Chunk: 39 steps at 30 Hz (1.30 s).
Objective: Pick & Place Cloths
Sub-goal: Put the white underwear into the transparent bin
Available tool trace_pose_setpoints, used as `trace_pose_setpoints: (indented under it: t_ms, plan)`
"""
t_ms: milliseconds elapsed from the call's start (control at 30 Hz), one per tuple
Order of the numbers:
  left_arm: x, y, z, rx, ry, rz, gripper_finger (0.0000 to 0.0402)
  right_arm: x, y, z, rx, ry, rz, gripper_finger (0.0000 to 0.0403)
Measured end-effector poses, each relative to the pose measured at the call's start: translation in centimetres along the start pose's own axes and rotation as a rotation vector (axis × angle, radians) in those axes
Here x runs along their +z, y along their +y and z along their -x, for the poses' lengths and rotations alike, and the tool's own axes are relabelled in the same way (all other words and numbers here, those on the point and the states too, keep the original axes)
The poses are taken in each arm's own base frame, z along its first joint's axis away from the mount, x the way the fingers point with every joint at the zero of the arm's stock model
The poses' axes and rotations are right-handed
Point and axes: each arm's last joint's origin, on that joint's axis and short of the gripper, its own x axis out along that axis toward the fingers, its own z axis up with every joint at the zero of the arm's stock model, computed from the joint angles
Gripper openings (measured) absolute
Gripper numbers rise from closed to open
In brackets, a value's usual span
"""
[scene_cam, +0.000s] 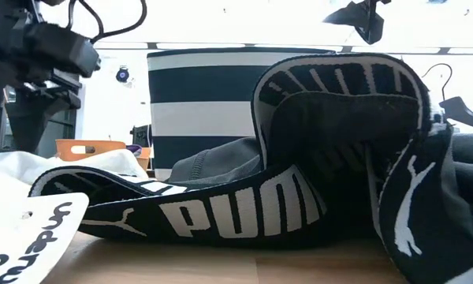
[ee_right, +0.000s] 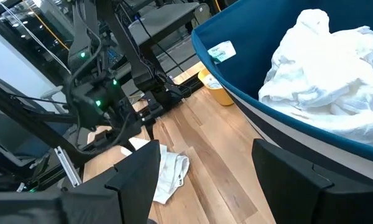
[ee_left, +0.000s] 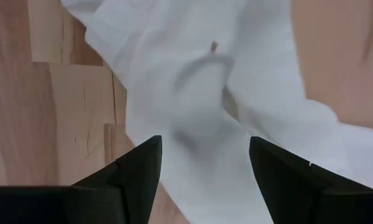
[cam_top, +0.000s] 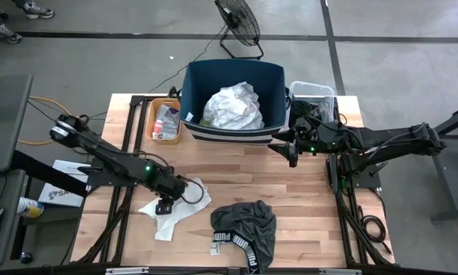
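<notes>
A thin white cloth [cam_top: 175,208] lies crumpled on the wooden table, left of centre. My left gripper [cam_top: 166,203] hangs over it, pointing steeply down and open. In the left wrist view its fingers [ee_left: 143,162] stand on either side of a raised fold of the white cloth [ee_left: 202,93]. Dark grey shorts [cam_top: 246,228] with a lettered waistband [scene_cam: 244,213] lie near the front edge. More white cloths [cam_top: 233,107] fill the navy bin [cam_top: 195,84]. My right gripper [cam_top: 290,150] waits open in the air by the bin's right front corner.
The navy bin stands at the table's far edge, with a small orange tray [cam_top: 164,121] on its left and a clear plastic box [cam_top: 313,95] on its right. Bare wood [cam_top: 290,198] lies between the shorts and the right arm. A floor fan [cam_top: 239,23] stands beyond the table.
</notes>
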Motion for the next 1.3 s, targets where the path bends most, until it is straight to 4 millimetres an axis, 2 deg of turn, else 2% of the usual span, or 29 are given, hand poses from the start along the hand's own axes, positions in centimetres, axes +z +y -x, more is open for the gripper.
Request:
trace_pose_setpoints:
  t_ms: [600, 867, 1033, 1167, 1300]
  plan:
    - [1.9, -1.0, -4.1, -0.009, -0.022, 0.000, 0.0239, -0.3, -0.1, 0.0, -0.011, 0.029, 0.005, 0.0247]
    - [1.9, -0.9, -6.1, 0.059, 0.036, -0.004, 0.0239, -0.4, -0.2, 0.0, -0.021, 0.044, 0.009, 0.0247]
    - [2.0, -0.8, -6.6, 0.133, 0.001, -0.008, 0.0237, -0.4, -0.3, 0.0, -0.023, 0.047, 0.010, 0.0247]
    - [2.1, -0.5, -6.7, 0.201, -0.037, -0.007, 0.0208, -0.4, -0.3, 0.0, -0.023, 0.047, 0.012, 0.0247]
    - [2.1, -0.4, -6.7, 0.234, -0.049, -0.008, 0.0148, -0.5, -0.3, 0.0, -0.024, 0.049, 0.014, 0.0247]
